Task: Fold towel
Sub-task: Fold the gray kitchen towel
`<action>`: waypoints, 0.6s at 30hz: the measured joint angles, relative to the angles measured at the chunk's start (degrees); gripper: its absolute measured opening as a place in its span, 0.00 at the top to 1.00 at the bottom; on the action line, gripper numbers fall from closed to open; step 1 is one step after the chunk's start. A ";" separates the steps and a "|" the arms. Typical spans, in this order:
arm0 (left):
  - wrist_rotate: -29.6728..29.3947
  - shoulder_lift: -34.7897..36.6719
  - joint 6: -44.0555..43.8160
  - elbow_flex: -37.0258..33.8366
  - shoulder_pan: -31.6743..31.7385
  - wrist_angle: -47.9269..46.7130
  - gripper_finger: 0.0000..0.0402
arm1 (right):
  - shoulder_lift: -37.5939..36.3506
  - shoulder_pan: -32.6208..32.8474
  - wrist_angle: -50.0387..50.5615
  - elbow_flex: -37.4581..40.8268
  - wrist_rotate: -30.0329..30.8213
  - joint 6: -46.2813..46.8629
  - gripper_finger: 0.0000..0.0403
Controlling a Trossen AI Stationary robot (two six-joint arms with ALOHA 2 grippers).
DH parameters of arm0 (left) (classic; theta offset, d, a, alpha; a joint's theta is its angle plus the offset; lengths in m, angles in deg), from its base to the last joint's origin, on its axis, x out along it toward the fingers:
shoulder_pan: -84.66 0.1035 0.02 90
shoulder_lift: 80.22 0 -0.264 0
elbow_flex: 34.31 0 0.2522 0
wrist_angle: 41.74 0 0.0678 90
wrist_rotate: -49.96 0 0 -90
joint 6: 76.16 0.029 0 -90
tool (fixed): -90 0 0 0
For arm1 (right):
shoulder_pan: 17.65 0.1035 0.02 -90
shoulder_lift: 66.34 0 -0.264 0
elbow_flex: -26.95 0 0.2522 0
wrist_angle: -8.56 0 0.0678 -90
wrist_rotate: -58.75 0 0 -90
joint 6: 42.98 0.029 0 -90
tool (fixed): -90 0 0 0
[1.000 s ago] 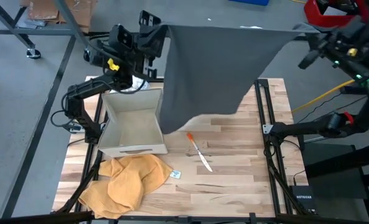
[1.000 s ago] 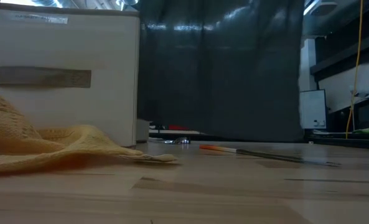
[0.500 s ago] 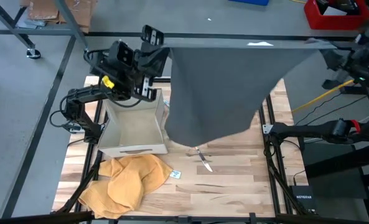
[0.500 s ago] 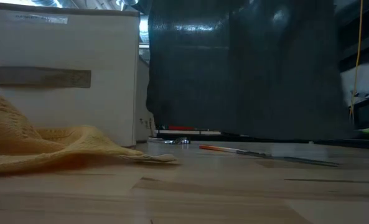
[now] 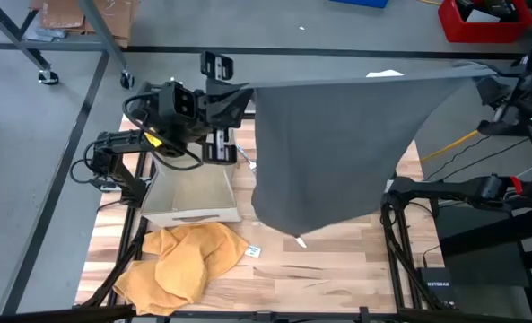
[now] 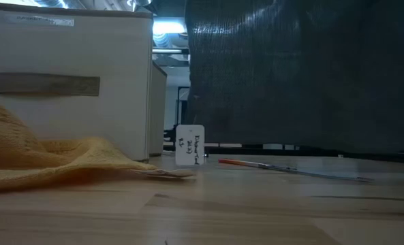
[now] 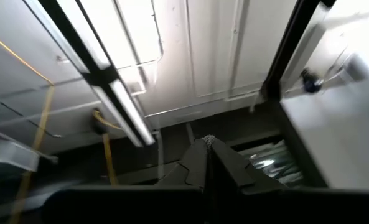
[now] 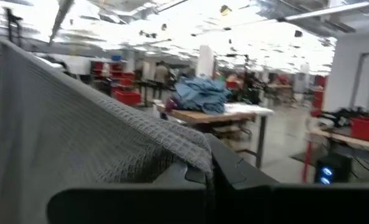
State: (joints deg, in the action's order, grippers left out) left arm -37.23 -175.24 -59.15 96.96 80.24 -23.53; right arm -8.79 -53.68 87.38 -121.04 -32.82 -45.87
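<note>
Two robot arms hold one big gray towel (image 5: 337, 148) up in the air, stretched out like a sheet on a line. The left gripper (image 5: 239, 90) pinches the top corner at about 10 o'clock on the table, fingers clamped tight on the cloth. The right gripper (image 5: 494, 82) pinches the other top corner out past 2 o'clock, and its fingers (image 8: 234, 168) are squeezed shut on the weave too.

The towel hangs down over the middle of the wooden table (image 5: 337, 269). From the low camera its bottom edge looks just above the wood, and a small white tag (image 6: 190, 145) dangles near its lower corner.

Here is what could go wrong. Under the hanging edge lies a thin tool with an orange handle (image 6: 239, 162). If the towel is laid down now, it may land on the tool and get a bump in the fold, or drag the tool along. A white box (image 5: 194, 188) sits at 9 o'clock, very close to the towel's side, so the cloth could catch on its corner. A crumpled yellow cloth (image 5: 180, 260) rests at 7 o'clock. Only small bits of corner are held, so a hard pull apart could make one slip out.
</note>
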 joint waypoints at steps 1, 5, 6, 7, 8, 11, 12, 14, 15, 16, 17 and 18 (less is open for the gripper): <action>-0.87 0.00 1.30 0.02 0.00 -0.71 1.00 | -0.04 0.00 0.16 0.53 1.01 -0.25 1.00; -5.35 0.15 7.52 0.07 0.97 -6.74 1.00 | -0.15 0.00 3.08 3.94 6.72 -0.90 1.00; -6.91 0.19 9.25 0.08 1.30 -8.47 1.00 | -0.15 0.00 4.00 5.15 8.89 -1.98 1.00; -8.72 0.20 10.89 0.09 1.64 -10.05 1.00 | -0.15 0.00 4.68 6.44 11.25 -3.18 1.00; -10.60 0.20 12.27 0.09 2.06 -11.40 1.00 | -0.12 0.00 5.15 7.83 13.40 -4.18 1.00; -15.08 0.20 15.89 0.09 3.57 -15.36 1.00 | -0.08 0.00 5.35 12.42 17.19 -6.78 1.00; -16.30 0.20 16.58 0.09 4.18 -16.51 1.00 | -0.08 0.00 5.07 14.04 17.61 -7.64 1.00; -18.67 0.20 17.39 0.09 5.55 -18.97 1.00 | 0.01 0.00 4.15 17.37 18.31 -9.08 1.00; -19.69 0.20 17.72 0.09 6.28 -20.29 1.00 | 0.03 0.00 3.41 19.21 18.79 -9.78 1.00; -20.44 0.20 17.76 0.09 7.09 -21.81 1.00 | 0.06 0.00 2.56 21.12 19.44 -10.57 1.00; -20.88 0.20 17.66 0.09 7.91 -23.60 1.00 | 0.09 0.00 1.55 23.00 20.12 -11.12 1.00; -21.29 0.20 17.43 0.09 8.69 -25.65 1.00 | 0.16 0.00 0.45 24.86 20.68 -11.48 1.00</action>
State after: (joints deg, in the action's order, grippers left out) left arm -58.52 -175.04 -41.71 97.05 88.93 -49.18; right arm -8.63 -53.68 87.83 -96.18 -12.13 -57.35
